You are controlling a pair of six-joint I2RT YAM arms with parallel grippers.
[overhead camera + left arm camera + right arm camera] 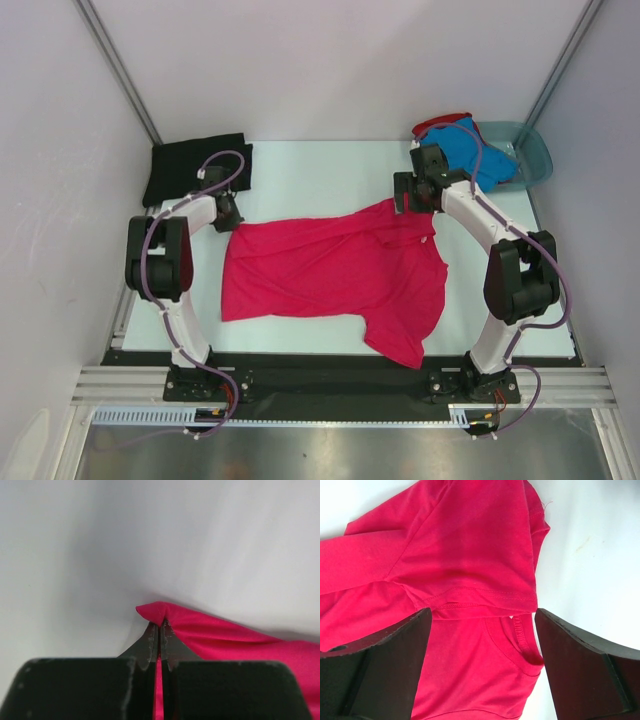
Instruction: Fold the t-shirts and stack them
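Pink t-shirt [330, 275] lies spread across the middle of the table [320, 165], creased, with one sleeve turned over near the collar. It is not yet folded into a packet. Black t-shirt [195, 168] sits at the far left corner, apparently folded; I judge it the one finished item. Blue t-shirt [482, 152] and red t-shirt [440, 122] are bunched in and over the teal basin [535, 155] at far right, unfolded. Left gripper [160, 630] is clamped on a left corner of the pink cloth, which is pinched between closed fingers. Right gripper [482, 615] hangs over the collar area, jaws wide apart, holding nothing. Assessment: roughly one shirt of four done — three folds and the stacking remain.
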